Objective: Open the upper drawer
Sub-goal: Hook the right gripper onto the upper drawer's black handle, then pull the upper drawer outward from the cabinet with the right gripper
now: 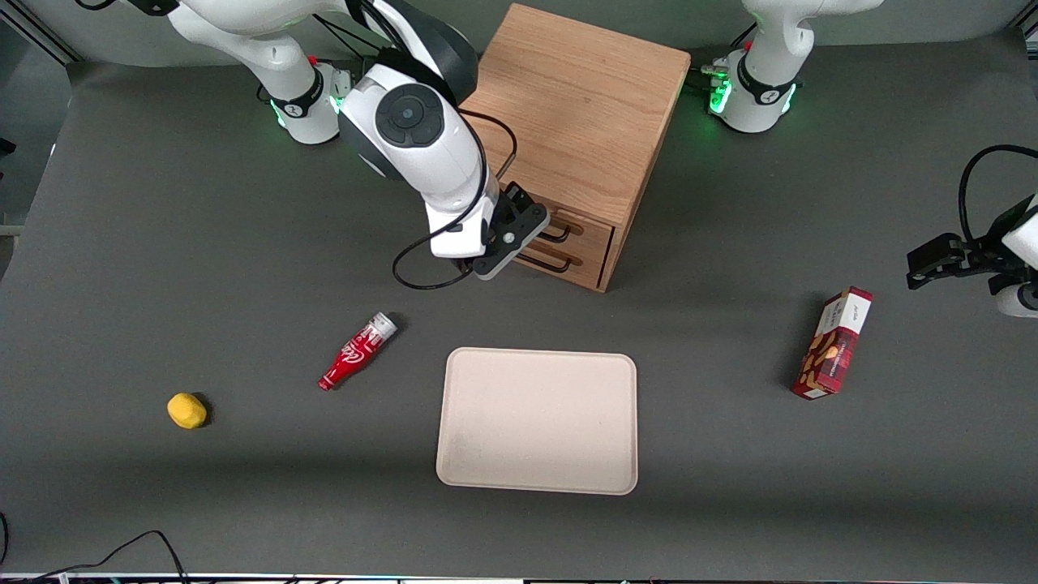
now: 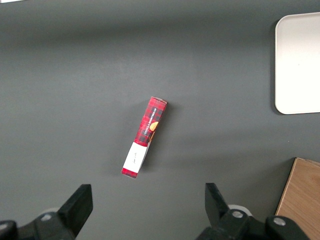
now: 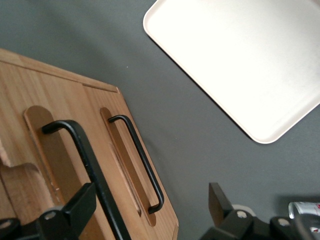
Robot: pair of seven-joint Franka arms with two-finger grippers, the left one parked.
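Upper drawer [image 1: 592,235]: top of two in the oak cabinet [image 1: 580,122], which sits at the far edge of the table, farther from the front camera than the tray [image 1: 537,420]. The drawer looks fully shut, its front flush with the lower drawer [image 1: 585,269].

Gripper [image 3: 150,187]: hanging right in front of the cabinet's drawer face, fingers spread wide, holding nothing. In the right wrist view the upper handle [image 3: 85,160] runs just beside one finger [image 3: 75,210], apparently inside the gap. Contact can't be confirmed.

Handling, as a judgement:
- Shallow wooden tray, rigid and probably light. It should slide on wood runners with some stiction.
- The handle is thin black wire: stiff, smooth and narrow, so there is little pad area.
- Best hold is the middle of the wire bar, to keep the pull straight. An off-centre pull could rack the drawer and jam it.
- The cabinet isn't visibly fixed down. A hard yank might drag the whole box instead of opening the drawer.
- The lower handle [image 3: 137,162] is close to the upper one, so grabbing the wrong one is a risk.

Count:
- 1 cabinet
- 2 drawers
- 2 wire handles
- 1 tray
- 1 red bottle [image 1: 357,352], lying down
- 1 yellow lump [image 1: 186,410], toward the working arm's end
- 1 red carton [image 1: 835,344], toward the parked arm's end
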